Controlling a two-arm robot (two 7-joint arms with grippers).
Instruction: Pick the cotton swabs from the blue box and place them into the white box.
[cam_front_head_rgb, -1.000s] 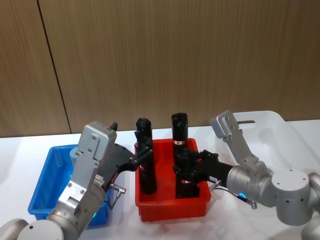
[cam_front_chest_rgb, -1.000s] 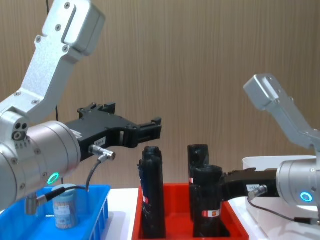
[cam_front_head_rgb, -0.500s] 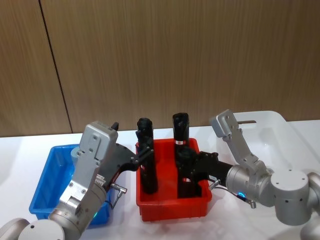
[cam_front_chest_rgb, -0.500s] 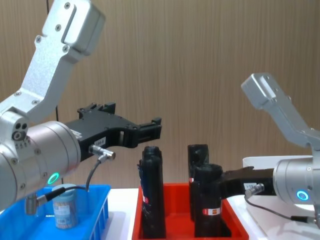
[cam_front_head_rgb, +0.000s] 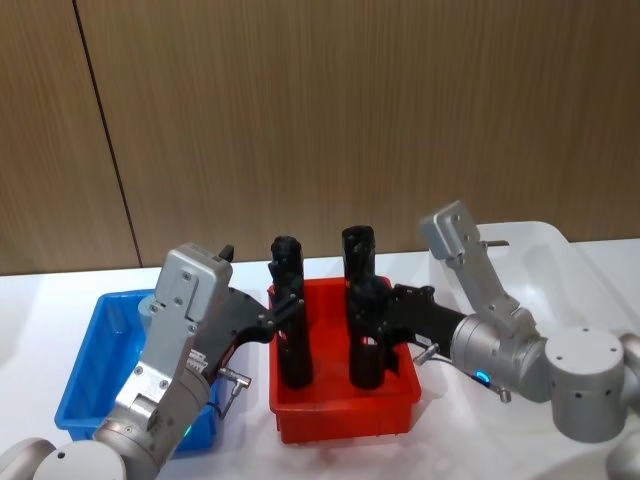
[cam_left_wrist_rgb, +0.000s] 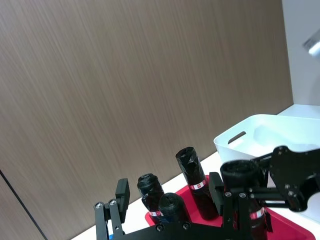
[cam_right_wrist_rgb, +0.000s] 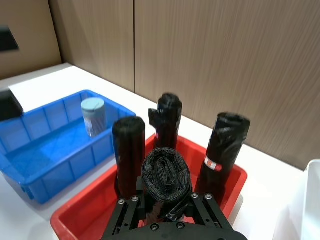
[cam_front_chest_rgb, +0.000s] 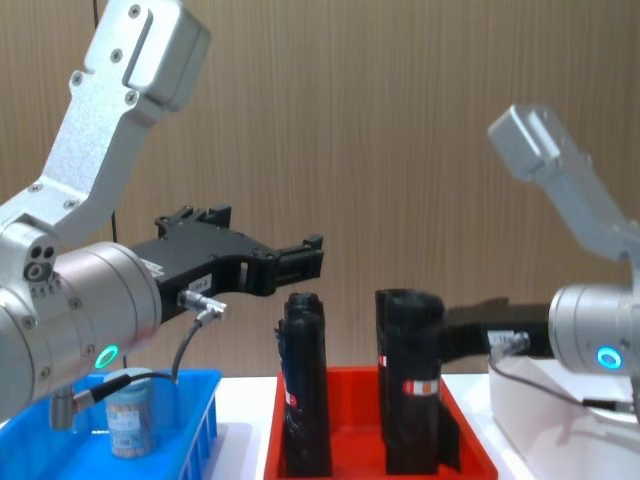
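Note:
One cotton swabs jar with a pale lid stands in the blue box, and it also appears low in the chest view as the jar inside the blue box. The white box sits at the far right. My right gripper is shut on a black wrapped roll, holding it upright over the red bin. My left gripper hangs open above the gap between the blue box and the red bin, with nothing in it.
Three more black rolls stand upright in the red bin, between the blue box and the white box. A wooden wall closes off the back. White tabletop lies left of the blue box.
My right gripper has raised the black roll in the red bin. The left arm has not moved.

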